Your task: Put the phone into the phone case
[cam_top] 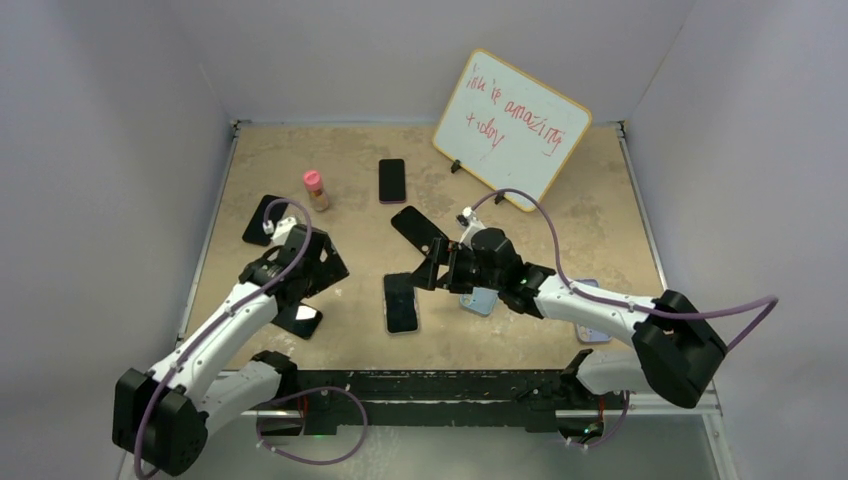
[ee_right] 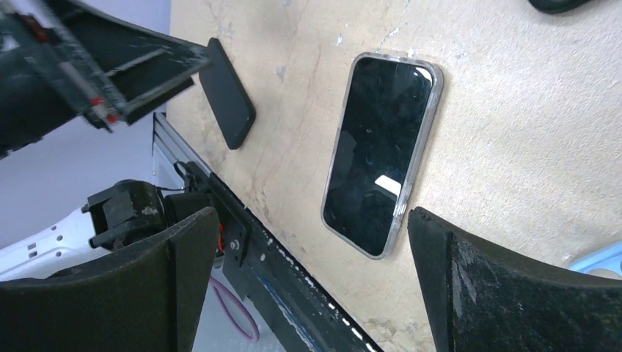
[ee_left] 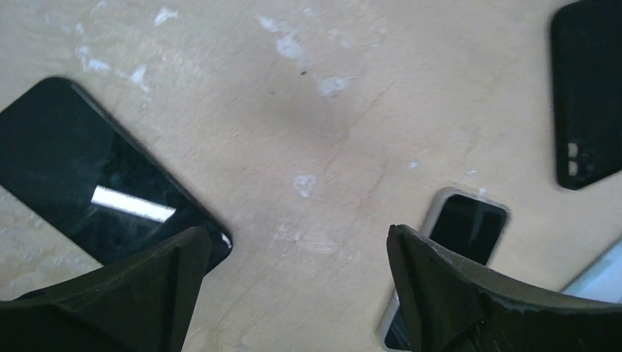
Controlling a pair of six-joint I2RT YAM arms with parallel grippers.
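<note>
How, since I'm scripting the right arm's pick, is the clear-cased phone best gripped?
Across its long edges near mid-length, coming straight down. The clear-cased phone lies flat, screen up, on the table, so only its thin sides offer purchase, and its width likely fits between the open jaws of the right gripper.

I've got the phone (cam_top: 402,303) lying in the phone case (ee_right: 433,77), centre-front on the bench (cam_top: 580,220), between both arms. Second phone (cam_top: 392,180) sits behind it, with a spare case (cam_top: 419,229) between them. Bottle (cam_top: 316,190) back-left, whiteboard (cam_top: 512,128) propped back-right. Third phone (cam_top: 303,320) front-left.
</note>
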